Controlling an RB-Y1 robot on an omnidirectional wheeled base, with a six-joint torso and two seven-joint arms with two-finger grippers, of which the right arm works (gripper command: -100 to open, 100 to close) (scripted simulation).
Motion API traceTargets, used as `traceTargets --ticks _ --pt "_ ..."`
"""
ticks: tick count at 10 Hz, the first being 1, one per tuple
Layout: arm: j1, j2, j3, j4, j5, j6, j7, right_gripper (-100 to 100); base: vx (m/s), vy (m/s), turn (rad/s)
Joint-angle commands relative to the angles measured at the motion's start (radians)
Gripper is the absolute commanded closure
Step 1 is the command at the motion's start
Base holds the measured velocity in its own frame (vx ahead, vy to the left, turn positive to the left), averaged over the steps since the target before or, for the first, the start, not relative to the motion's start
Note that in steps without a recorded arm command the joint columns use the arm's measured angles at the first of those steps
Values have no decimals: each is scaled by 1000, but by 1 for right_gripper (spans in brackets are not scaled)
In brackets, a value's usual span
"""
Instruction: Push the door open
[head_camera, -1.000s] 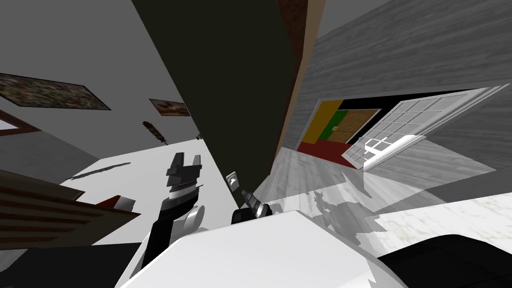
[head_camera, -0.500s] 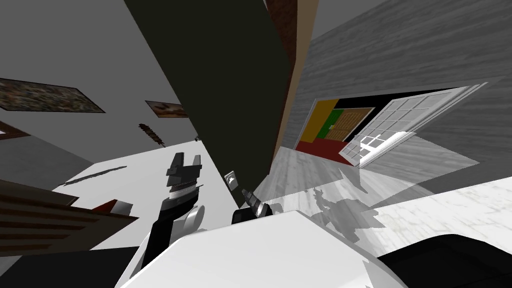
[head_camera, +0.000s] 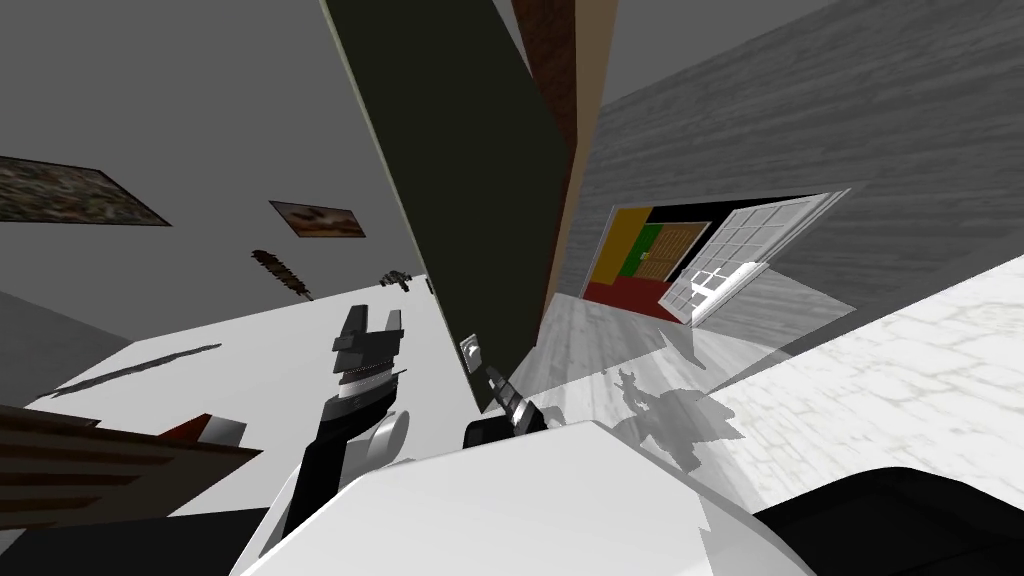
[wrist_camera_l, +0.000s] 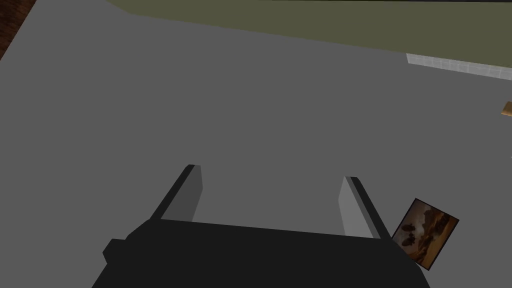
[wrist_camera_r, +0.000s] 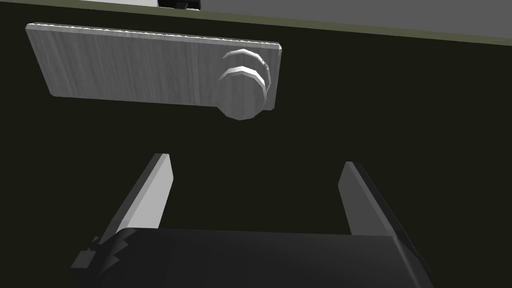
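- Head view: the dark door (head_camera: 470, 200) stands close ahead and looks ajar, with pale floor (head_camera: 600, 340) showing past its left edge. Our right jaws sit at its face just beside the grey plate (head_camera: 470, 352); our left jaws hang left of the door.
- Left wrist view: the jaws stand apart, with nothing between them.
- Right wrist view: the jaws stand apart, empty, facing the door, with the knob (wrist_camera_r: 242, 97) just beyond them. If we push off-square, the thin tips could skid across the panel or snag the knob.
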Motion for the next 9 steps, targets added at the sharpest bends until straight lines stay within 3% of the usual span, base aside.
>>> traceTargets --ticks 1,6,7,8,9 --pt "-9 10 -6 12 0 2 0 -100 119 143 42" --pt "-40 44 -24 46 0 14 -1 -100 158 121 31" --pt "-36 42 -22 43 0 12 0 -100 80 54 5" --pt "-36 42 -22 43 0 12 0 100 -12 -6 -9" --pt "-36 42 -22 43 0 12 0 100 -33 -22 1"
